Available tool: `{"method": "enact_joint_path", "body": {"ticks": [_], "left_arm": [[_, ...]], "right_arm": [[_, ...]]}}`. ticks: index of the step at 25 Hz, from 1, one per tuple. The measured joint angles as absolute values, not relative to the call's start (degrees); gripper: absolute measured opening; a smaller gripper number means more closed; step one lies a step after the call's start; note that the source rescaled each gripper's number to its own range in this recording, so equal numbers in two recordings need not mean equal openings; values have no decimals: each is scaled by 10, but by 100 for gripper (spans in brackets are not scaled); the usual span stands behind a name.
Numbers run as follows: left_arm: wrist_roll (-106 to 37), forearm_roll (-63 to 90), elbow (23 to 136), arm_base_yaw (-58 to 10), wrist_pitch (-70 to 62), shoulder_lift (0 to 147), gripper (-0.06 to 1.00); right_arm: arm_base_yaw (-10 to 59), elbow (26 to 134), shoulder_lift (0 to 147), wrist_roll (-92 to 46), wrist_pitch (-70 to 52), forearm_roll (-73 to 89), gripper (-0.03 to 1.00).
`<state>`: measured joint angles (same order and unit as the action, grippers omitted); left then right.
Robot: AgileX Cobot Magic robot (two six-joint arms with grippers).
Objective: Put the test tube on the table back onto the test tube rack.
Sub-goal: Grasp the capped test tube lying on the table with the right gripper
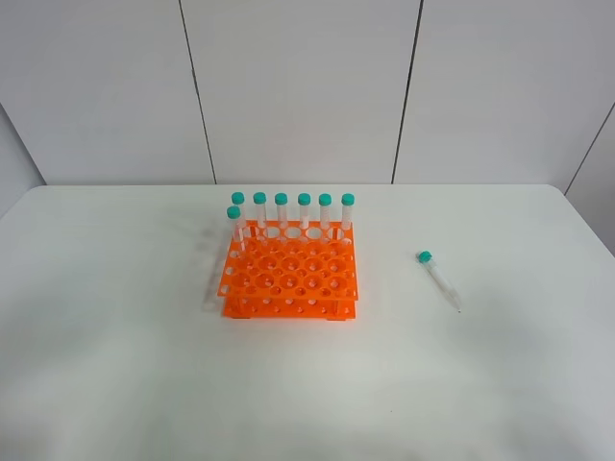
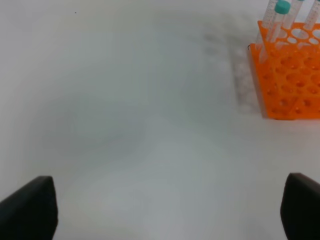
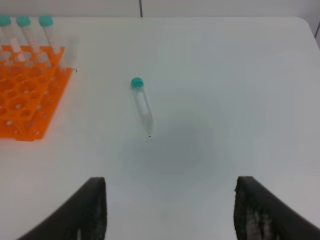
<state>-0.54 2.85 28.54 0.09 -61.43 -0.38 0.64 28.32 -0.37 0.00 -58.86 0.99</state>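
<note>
Clear plastic with a teal screw cap, the test tube (image 1: 440,281) lies flat on the matte white desk (image 1: 115,365), well right of the orange, round-holed test tube rack (image 1: 288,283). Its cap faces the far wall and its pointed tip slants toward the near edge. The left pincer (image 2: 165,212) and right pincer (image 3: 170,210) are spread wide, holding nothing.

Bright, even light from above. Sharp all over in the high view, with a faint soft shadow left of the rack (image 1: 288,279) on the bench (image 1: 115,365). Hazy and washed out in the left wrist view, with blurred dark left fingers (image 2: 30,210). Dim grey patch near the tube (image 3: 142,107) in the right wrist view, with right fingers (image 3: 87,215) out of focus.
</note>
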Motion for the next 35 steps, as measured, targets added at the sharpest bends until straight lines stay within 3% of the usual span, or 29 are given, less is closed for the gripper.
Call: {"method": "enact_joint_path", "body": {"ticks": [35], "left_arm": [[-5,29,285,1,-614,-4,97]], "right_arm": [[6,283,-4,4,-589,10,96]]}}
